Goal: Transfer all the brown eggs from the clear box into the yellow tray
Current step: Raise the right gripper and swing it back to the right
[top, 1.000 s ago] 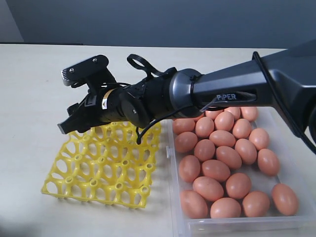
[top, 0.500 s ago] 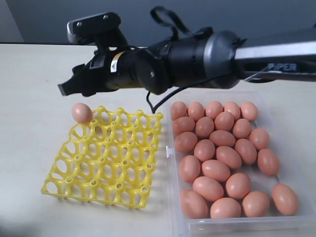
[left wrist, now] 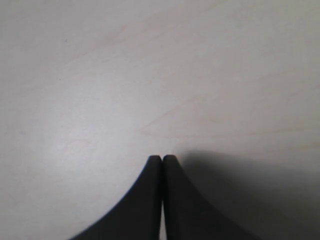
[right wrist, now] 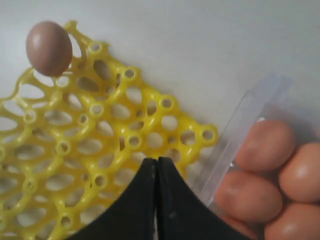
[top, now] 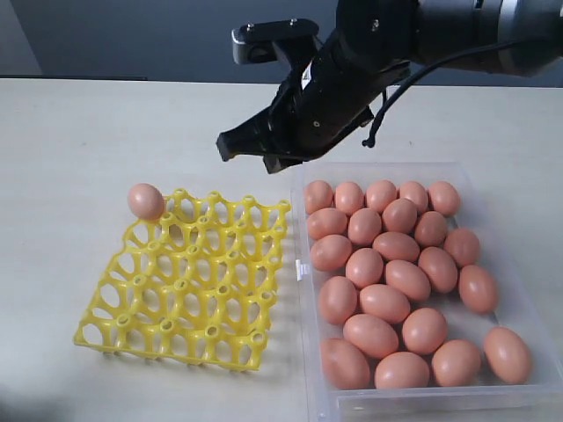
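Exterior: my right gripper (top: 248, 151) hangs in the air above the far-left corner of the box (top: 440, 397). Jaws clenched, nothing in them. One egg (top: 146, 200) is in the far-left corner cup of the tray (top: 257, 338); all other cups are bare. The other eggs (top: 384, 303) fill the box, most touching their neighbours. The tray lies just beside the box's left wall.

Risks from here:
- If I go down with the jaws shut, the tips hit a shell instead of straddling it. Open first.
- The eggs are packed tight, so a finger pushed between two could shove or crack the neighbour. The edge eggs look easier to get at.
- The shells are smooth and oval, so an off-centre pinch could let one slip out on the way over the box wall.

Right wrist: fingertips (right wrist: 150, 167) pressed together, no gap, over the tray's corner nearest the box. The egg (right wrist: 49, 47) looks perched on the outer corner, partly over the tray's rim. I can't tell whether it's fully seated. The tray looks light, so a nudge while I fill nearby cups could roll that egg onto the bench. A few eggs (right wrist: 265, 145) show behind the box wall (right wrist: 250, 107).

Left wrist: left gripper (left wrist: 162, 160) also clamped shut and empty, over bare bench (left wrist: 150, 75). No egg, tray or box in sight here, so it poses no risk unless it swings in.
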{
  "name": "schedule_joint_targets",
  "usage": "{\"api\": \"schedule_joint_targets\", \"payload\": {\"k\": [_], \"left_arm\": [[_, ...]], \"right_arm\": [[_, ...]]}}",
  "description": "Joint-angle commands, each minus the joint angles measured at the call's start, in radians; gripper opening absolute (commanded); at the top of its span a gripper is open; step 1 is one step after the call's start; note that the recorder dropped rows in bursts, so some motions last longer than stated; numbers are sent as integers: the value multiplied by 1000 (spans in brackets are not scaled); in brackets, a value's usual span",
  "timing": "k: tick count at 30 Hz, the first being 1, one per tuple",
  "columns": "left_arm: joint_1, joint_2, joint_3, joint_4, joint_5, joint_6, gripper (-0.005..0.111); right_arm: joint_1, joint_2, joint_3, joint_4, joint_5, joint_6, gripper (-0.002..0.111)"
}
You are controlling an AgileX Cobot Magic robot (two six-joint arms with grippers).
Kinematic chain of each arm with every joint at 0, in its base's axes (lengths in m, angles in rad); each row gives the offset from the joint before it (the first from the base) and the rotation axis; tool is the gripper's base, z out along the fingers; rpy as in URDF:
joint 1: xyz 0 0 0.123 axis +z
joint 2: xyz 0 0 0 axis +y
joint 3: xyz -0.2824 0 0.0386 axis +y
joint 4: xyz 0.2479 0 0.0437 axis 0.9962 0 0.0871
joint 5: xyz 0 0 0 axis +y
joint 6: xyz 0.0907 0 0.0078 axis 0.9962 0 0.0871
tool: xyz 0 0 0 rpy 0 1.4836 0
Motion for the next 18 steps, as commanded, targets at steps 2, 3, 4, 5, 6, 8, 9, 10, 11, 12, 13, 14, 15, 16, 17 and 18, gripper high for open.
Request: {"api": "schedule_joint_targets", "payload": {"k": [2,3,4,5,6,8,9,10,11,12,13,14,15,16,17,18], "left_arm": [[1,-1,-1,-3,-8,-4,0],[1,-1,-1,-3,-8,-4,0],[1,-1,-1,-3,-8,-4,0],[1,-1,-1,-3,-8,-4,0],[1,-1,-1,-3,-8,-4,0],[1,-1,-1,-3,-8,-4,0],[1,-1,-1,-3,-8,-4,0],[1,-1,-1,-3,-8,-4,0],[1,-1,-1,-3,-8,-4,0],[1,-1,-1,-3,-8,-4,0],[1,-1,-1,-3,-8,-4,0],[1,-1,-1,-3,-8,-4,0],[1,-1,-1,-3,-8,-4,0],[1,-1,-1,-3,-8,-4,0],[1,-1,-1,-3,-8,-4,0],[1,-1,-1,-3,-8,-4,0]], "right_arm": [[-5,0,-4,112,-31,-77,-1],[-5,5,-4,182,-61,-124,-1],[-5,5,-4,241,-78,-171,-1],[-5,5,-4,289,-83,-225,-1],[-5,5,-4,309,-83,-241,-1],[-5,-1,-4,311,-104,-241,-1],[-5,-6,-4,304,-123,-241,-1],[-5,-10,-4,298,-144,-245,-1],[-5,-15,-4,296,-168,-256,-1],[1,-23,-4,293,-205,-261,-1],[6,-35,-4,292,-257,-261,-1],[12,-48,-4,305,-284,-261,-1],[25,-65,-4,329,-290,-261,-1],[33,-77,-4,335,-290,-261,-1],[42,-89,-4,335,-282,-261,-1],[54,-104,-1,335,-273,-264,-1]]}}
